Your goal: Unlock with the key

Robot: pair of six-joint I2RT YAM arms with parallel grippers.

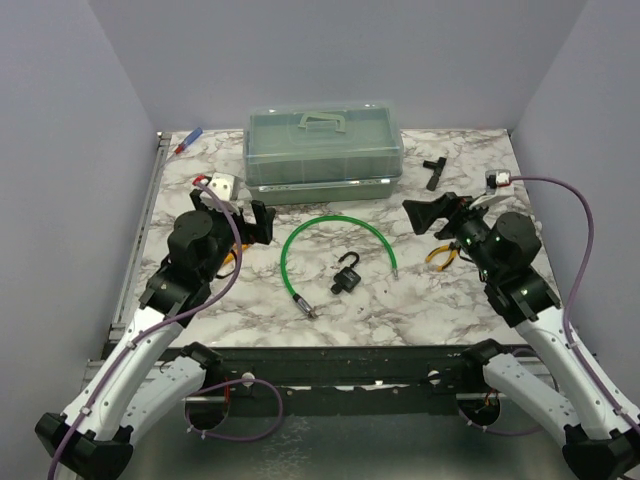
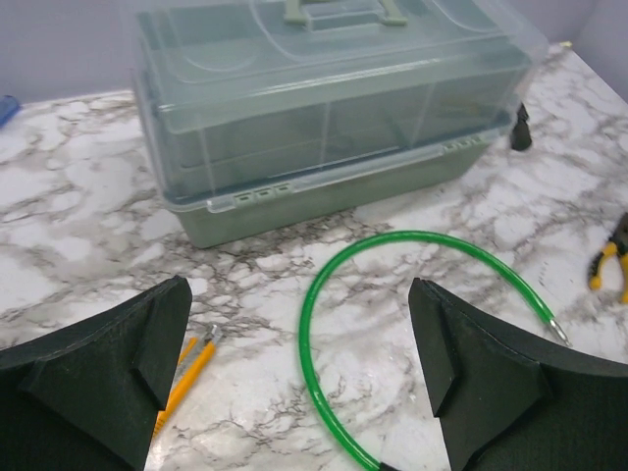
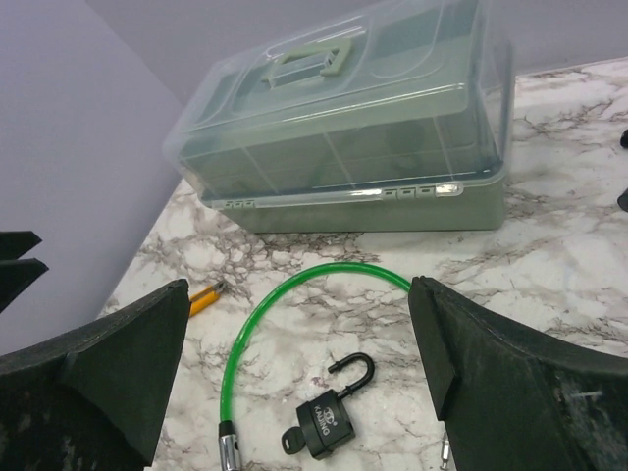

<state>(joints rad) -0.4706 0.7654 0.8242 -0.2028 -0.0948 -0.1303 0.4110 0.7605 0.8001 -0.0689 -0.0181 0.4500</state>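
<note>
Top external view shows one clear-lidded green box, then the left gripper and right gripper, both spread wide and empty. One green cable arcs around one open-shackled padlock. One key juts from the padlock's base.

You're looking at a robotics lab test cell: a marble-patterned table is boxed in by plain lavender walls on the left, far and right. The left arm and right arm are bolted to a dark metal frame at the near edge. Purple cables trail from them.
</note>
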